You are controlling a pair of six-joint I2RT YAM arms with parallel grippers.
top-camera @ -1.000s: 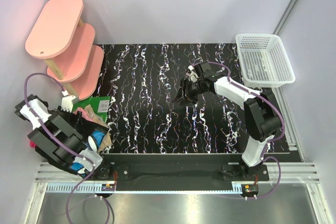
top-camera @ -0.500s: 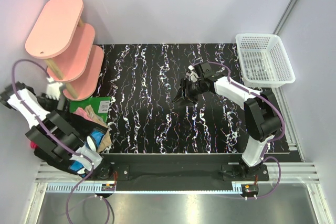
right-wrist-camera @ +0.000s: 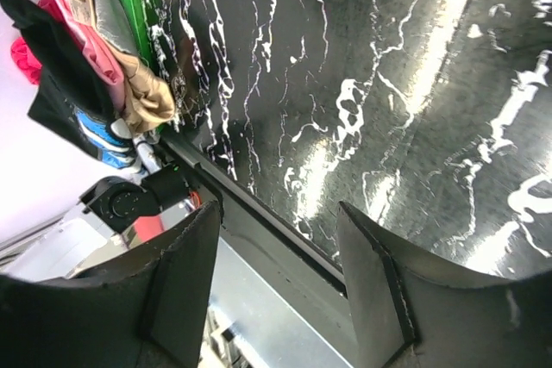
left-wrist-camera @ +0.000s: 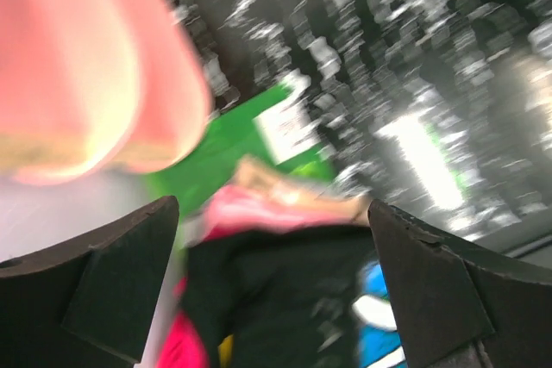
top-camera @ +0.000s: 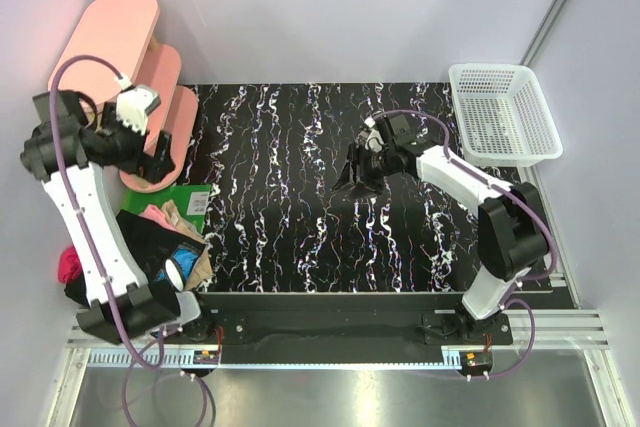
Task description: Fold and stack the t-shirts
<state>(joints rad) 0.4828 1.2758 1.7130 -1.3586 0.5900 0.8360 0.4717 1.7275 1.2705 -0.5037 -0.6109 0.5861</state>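
The t-shirts (top-camera: 160, 239) are lying in one crumpled, unfolded heap at the near left corner of the desk (top-camera: 300, 237), spilling over its left edge. A black tee (right-wrist-camera: 65, 66) is sprawling across the top of the heap. A pink one (right-wrist-camera: 82, 19) is showing along its far side, and a tan one (right-wrist-camera: 142, 92) is bunching at the side toward the middle of the desk. A magenta one (right-wrist-camera: 19, 51) is peeking out at the far left, off the desk edge. A blue and white patch (right-wrist-camera: 103, 131) is showing at the near end of the heap, but what it belongs to cannot be told. A flat green packet (top-camera: 180, 197) with a white label is lying just beyond the heap, partly under the pink cloth. The left pincer (left-wrist-camera: 272, 213) is hanging high above the left side, close to the pink tiered shelf (top-camera: 105, 42). Its jaws are standing spread wide with nothing between them, and its blurred camera view is looking down on the heap. The right pincer (right-wrist-camera: 276, 213) is hovering over the middle of the desk, well apart from the t-shirts. Its jaws are parted and gripping nothing, with the desk's near edge and the grey strip beyond it showing between them. A white mesh basket (top-camera: 500, 117) is sitting at the far right corner.
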